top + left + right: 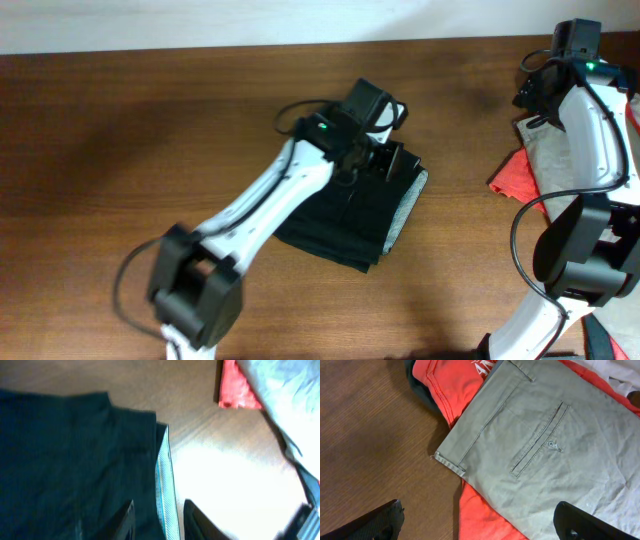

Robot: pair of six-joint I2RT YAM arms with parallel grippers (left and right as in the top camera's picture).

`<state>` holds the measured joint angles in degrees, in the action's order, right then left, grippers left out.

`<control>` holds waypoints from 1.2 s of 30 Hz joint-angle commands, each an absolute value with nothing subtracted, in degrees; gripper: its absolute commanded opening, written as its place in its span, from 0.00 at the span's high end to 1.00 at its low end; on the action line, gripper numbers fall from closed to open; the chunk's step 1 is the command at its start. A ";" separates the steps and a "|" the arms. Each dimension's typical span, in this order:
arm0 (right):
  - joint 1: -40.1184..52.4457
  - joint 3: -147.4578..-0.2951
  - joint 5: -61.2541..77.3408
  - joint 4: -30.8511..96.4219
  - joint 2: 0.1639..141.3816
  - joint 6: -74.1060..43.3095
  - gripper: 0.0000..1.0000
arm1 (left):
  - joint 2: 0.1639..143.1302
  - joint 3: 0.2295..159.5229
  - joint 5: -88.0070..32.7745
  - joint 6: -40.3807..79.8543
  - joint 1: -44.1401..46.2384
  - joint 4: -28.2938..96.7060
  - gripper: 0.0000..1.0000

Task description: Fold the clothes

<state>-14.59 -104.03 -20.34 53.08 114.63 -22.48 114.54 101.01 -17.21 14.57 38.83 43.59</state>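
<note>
The black garment (pixel 345 215) of the clothes lies folded in a flat stack mid-table, a pale inner edge (pixel 165 490) showing along its right side. My left gripper (pixel 159 522) is low over the stack's far right corner, jaws apart. The pale edge lies below the two fingers, and neither pinches it. My right gripper (pixel 480 522) hovers wide open over the pile at the table's right edge. There the khaki-grey trousers (pixel 545 445) lie on a red garment (pixel 485 515), and nothing is between its fingers.
The pile of khaki-grey trousers (pixel 545 150) and red garment (pixel 510 178) sits at the table's right edge, beside the right arm (pixel 590 130). Brown wooden table (pixel 120 130) spreads left of the black stack. The left arm (pixel 260 205) crosses the table diagonally.
</note>
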 commanded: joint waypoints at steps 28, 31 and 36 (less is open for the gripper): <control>-14.70 -104.38 -21.45 53.15 114.17 -22.74 0.01 | 116.99 76.55 -30.24 19.92 42.19 43.46 0.99; -14.70 -104.38 -21.45 53.15 114.17 -22.74 0.01 | 115.83 80.97 -30.20 18.39 40.91 47.40 0.99; -14.70 -104.38 -21.45 53.15 114.17 -22.74 0.01 | 109.78 88.77 -16.49 16.84 35.27 53.39 0.48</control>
<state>-14.59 -104.03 -20.36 53.15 114.63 -22.48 114.63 84.75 -25.69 18.09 38.94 52.07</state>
